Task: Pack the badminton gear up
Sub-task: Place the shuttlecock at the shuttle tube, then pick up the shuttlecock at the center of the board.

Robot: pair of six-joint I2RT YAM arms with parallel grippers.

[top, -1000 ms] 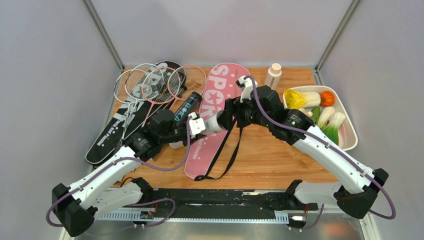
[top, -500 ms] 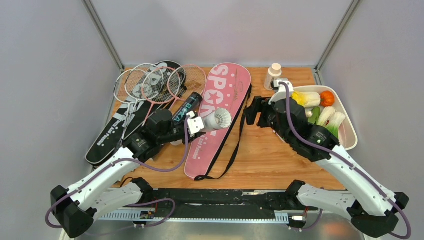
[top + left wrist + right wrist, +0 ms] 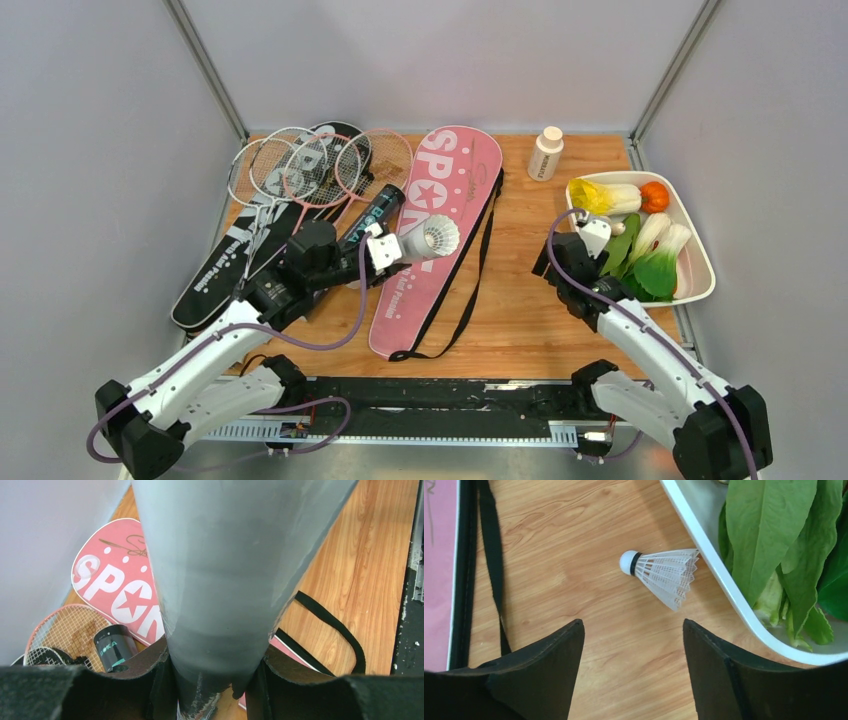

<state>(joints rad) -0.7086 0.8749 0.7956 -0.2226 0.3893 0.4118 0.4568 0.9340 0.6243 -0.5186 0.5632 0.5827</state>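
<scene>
Gripping a long white round tube (image 3: 432, 238) in the left gripper (image 3: 390, 248), pinched tight near one end. Held up off the wooden desk (image 3: 520, 300), about the middle, above the flat pink racket-shaped bag (image 3: 455, 165) with white "SPORT" letters.

Over by the right edge of the desk: right gripper (image 3: 633, 630) spread wide, holding nothing. Just ahead of the fingers, lying on its side on the bare wood: a small white feather shuttlecock (image 3: 666, 575) with a round white nose and a black band. Right beside the rim of the white tray (image 3: 729, 592) of green leafy toy vegetables (image 3: 774, 540), maybe touching; hard to tell.

Probably next: pick up that shuttlecock and pop into the tube. Should feel very light, almost like nothing. Thin feather skirt, easy to bend or crush, so no hard squeeze there. Better to pinch the round nose, or close softly on the narrow part just behind. Small and round, so likely to roll or skid away if bumped. Not much room for a finger on the tray side, so come in slowly. Tube likely light, stiff and smooth; keep a firm grip to stop a slip.
</scene>
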